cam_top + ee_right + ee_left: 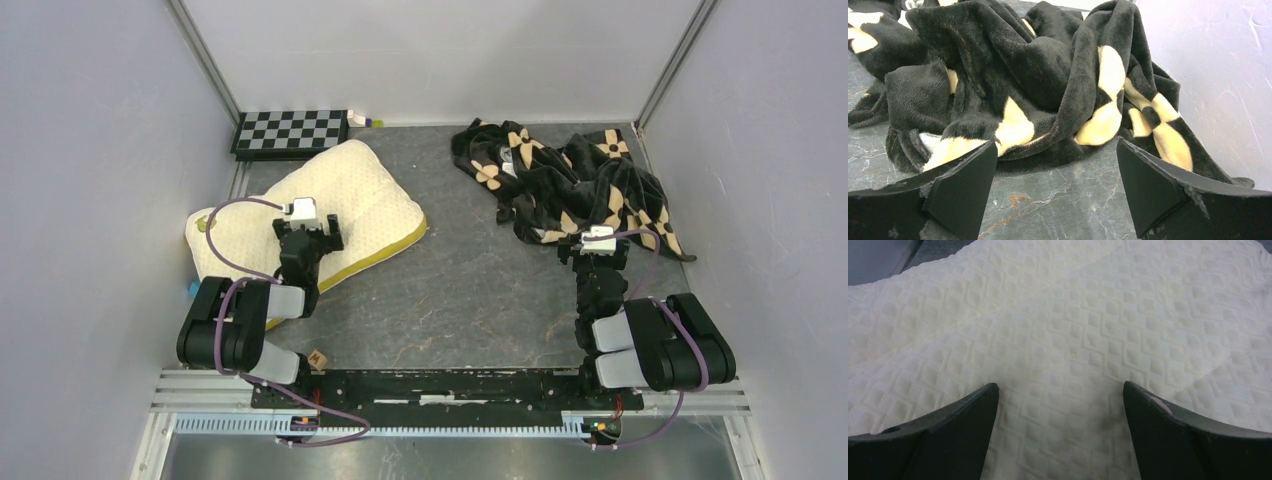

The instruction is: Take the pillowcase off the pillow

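Note:
The cream-white quilted pillow (330, 200) lies bare at the left of the table, its yellow-olive band along the near edge. It fills the left wrist view (1073, 330). My left gripper (318, 232) is open just above the pillow, holding nothing (1060, 390). The black pillowcase (565, 180) with tan flowers lies crumpled in a heap at the back right, apart from the pillow. In the right wrist view the pillowcase (1038, 75) lies just beyond my fingertips. My right gripper (598, 246) is open and empty at the heap's near edge (1057, 147).
A black-and-white checkerboard (290, 132) stands at the back left, with a small object (362, 120) beside it. A small wooden cube (318, 358) sits near the left arm's base. Grey walls close in both sides; the right wall (1213, 60) is close to the pillowcase.

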Available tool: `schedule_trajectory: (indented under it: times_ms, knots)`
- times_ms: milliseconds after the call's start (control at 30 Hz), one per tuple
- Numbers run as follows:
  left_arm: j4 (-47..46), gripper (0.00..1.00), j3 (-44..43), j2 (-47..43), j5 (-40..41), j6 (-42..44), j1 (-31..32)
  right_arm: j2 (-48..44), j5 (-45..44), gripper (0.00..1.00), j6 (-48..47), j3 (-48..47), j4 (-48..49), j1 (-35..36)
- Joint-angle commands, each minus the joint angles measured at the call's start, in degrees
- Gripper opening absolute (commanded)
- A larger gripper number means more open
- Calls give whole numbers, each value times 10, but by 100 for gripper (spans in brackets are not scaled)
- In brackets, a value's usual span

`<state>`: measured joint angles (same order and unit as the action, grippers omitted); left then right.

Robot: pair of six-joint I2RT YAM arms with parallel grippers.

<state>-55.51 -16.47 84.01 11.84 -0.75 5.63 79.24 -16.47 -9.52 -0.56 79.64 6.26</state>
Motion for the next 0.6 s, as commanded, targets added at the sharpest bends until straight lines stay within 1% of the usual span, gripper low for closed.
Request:
schedule_trajectory:
  times_ms: [0,567]
  knots:
    - [-49,100,8,5,-1,3,-3,0,18,98,-13,49,10,-2]
    - [-42,100,4,7,-6,3,-4,-1,17,98,-13,53,15,-1]
